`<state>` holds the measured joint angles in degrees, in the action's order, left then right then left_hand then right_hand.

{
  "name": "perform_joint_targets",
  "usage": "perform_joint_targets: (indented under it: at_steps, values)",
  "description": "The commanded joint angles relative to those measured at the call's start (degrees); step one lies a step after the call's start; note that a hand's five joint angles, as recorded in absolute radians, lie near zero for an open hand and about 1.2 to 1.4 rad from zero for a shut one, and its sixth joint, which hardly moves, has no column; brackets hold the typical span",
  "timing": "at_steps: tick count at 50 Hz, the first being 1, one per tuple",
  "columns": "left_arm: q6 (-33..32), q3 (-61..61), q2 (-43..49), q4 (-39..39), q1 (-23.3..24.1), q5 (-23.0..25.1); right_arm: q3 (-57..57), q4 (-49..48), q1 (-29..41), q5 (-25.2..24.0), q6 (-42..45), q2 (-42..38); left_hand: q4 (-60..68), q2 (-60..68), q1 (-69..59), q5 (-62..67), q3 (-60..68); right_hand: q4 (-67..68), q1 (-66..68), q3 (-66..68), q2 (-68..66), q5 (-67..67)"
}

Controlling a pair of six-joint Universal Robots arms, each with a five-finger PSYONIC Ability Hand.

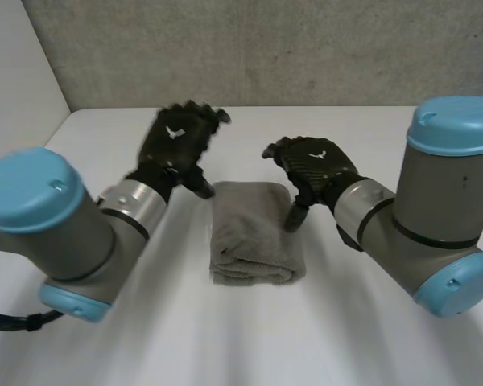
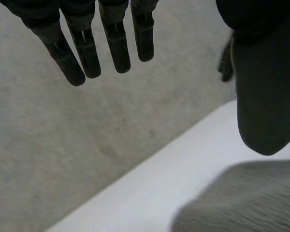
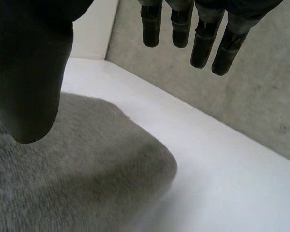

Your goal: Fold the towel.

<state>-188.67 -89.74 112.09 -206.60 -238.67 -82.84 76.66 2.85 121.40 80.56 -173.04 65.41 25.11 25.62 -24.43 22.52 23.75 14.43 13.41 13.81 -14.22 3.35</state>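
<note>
Head view shows a white table (image 1: 225, 346) with a grey towel (image 1: 253, 233) lying near its middle, folded into a thick, compact rectangle with its rounded fold towards the robot. Behind the table stands a speckled grey wall (image 1: 266, 48). The left hand (image 1: 177, 145) is raised above the table just beyond the towel's far left corner, apart from the cloth. The right hand (image 1: 312, 170) is at the towel's far right corner, its thumb pointing down beside the right edge; it may be brushing the cloth, but contact cannot be told for certain. From the left wrist view, the left hand's fingers (image 2: 87, 53) hang straight and slightly spread, well apart from the thumb (image 2: 266, 96), holding nothing, with the towel under the thumb. From the right wrist view, the right hand's fingers (image 3: 203, 43) are likewise straight and loosely spread, the thumb (image 3: 29, 82) wide of them over the towel's surface, gripping nothing.
</note>
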Motion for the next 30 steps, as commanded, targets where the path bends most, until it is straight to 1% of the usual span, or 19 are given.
perform_joint_targets:
  at_steps: [1,2,5,7,8,10,14,19,22,23,24,26,27,28,29,30]
  values:
    - [-0.2,1.1,7.2,0.9,4.0,0.0,2.3,-0.9,-2.0,-1.2,0.2,-3.4,-5.6,-6.2,5.0,-13.1,-4.3,-4.4,-3.4,-3.8,4.2,-3.4]
    - [-0.2,1.1,7.2,0.9,4.0,0.0,2.2,-2.1,-2.0,-1.4,0.1,-5.4,-5.6,-6.2,5.0,-13.1,-4.3,-4.4,-3.4,-3.8,4.2,-3.4]
    - [-0.6,1.0,9.7,1.1,4.3,0.0,2.2,-3.5,-2.0,-1.4,0.0,-7.4,-5.5,-6.0,4.8,-12.9,-4.1,-4.4,-3.4,-3.8,4.2,-3.4]
    - [-0.7,1.1,11.7,2.1,4.3,-0.7,1.7,-5.0,-2.0,-1.4,0.1,-10.3,-5.3,-5.8,4.6,-12.7,-3.9,-4.4,-3.4,-3.8,4.2,-3.4]
    - [-0.7,1.1,11.7,2.1,4.3,-0.7,1.7,-5.1,-2.0,-1.4,0.1,-10.3,-5.3,-5.8,4.6,-12.7,-3.9,-4.4,-3.4,-3.8,4.2,-3.4]
    - [-0.7,1.3,12.3,2.7,4.3,-0.8,1.0,-5.1,-1.8,-1.6,0.2,-12.9,-5.3,-5.8,4.6,-12.7,-3.9,-4.4,-3.4,-3.8,4.2,-3.4]
    - [-1.0,1.9,13.0,4.2,4.1,-1.0,0.2,-5.1,-1.4,-1.6,0.2,-14.7,-5.5,-6.0,4.8,-12.9,-4.1,-4.4,-3.4,-3.8,4.2,-3.4]
    - [-1.0,2.2,11.6,5.0,3.7,-1.0,-0.4,-5.0,-1.4,-1.4,0.1,-14.7,-5.6,-6.2,5.0,-13.1,-4.3,-4.4,-3.4,-3.8,4.2,-3.4]
    - [-1.0,2.5,8.3,5.9,3.6,-1.0,-0.9,-4.8,-1.5,-1.1,-0.5,-12.9,-5.8,-6.3,5.1,-13.2,-4.5,-4.4,-3.4,-3.8,4.2,-3.4]
    - [-1.0,2.9,6.1,6.5,3.6,-1.0,-1.0,-4.7,-1.7,-0.8,-0.5,-10.2,-5.8,-6.3,5.1,-13.2,-4.5,-4.4,-3.4,-3.8,4.2,-3.4]
    - [-1.0,2.9,6.1,6.5,3.6,-1.0,-1.0,-4.7,-1.7,-0.8,-0.5,-10.2,-5.8,-6.3,5.1,-13.2,-4.5,-4.4,-3.4,-3.8,4.2,-3.4]
    - [-0.8,4.2,1.4,8.4,3.6,-1.0,-0.7,-4.0,-2.1,-0.6,-0.5,-2.8,-6.0,-6.5,5.3,-13.4,-4.6,-4.4,-3.4,-3.8,4.2,-3.4]
    - [-0.8,4.2,1.4,8.4,3.6,-1.0,-0.7,-4.0,-2.1,-0.6,-0.5,-2.7,-6.0,-6.5,5.3,-13.4,-4.6,-4.4,-3.4,-3.8,4.2,-3.4]
    - [-0.6,5.3,-1.2,9.9,3.6,-1.0,-0.8,-3.8,-2.3,-0.4,-0.5,0.6,-6.0,-6.5,5.3,-13.4,-4.6,-4.4,-3.4,-3.8,4.2,-3.4]
    - [-0.6,5.3,-1.3,9.9,3.6,-1.0,-1.0,-3.8,-3.0,-0.1,-0.6,3.6,-6.0,-6.5,5.3,-13.4,-4.6,-4.4,-3.4,-3.8,4.2,-3.4]
    - [-0.5,6.5,-4.0,11.9,3.5,-1.2,-1.0,-3.8,-3.0,-0.1,-0.6,3.6,-6.0,-6.5,5.3,-13.4,-4.6,-4.4,-3.4,-3.8,4.2,-3.4]
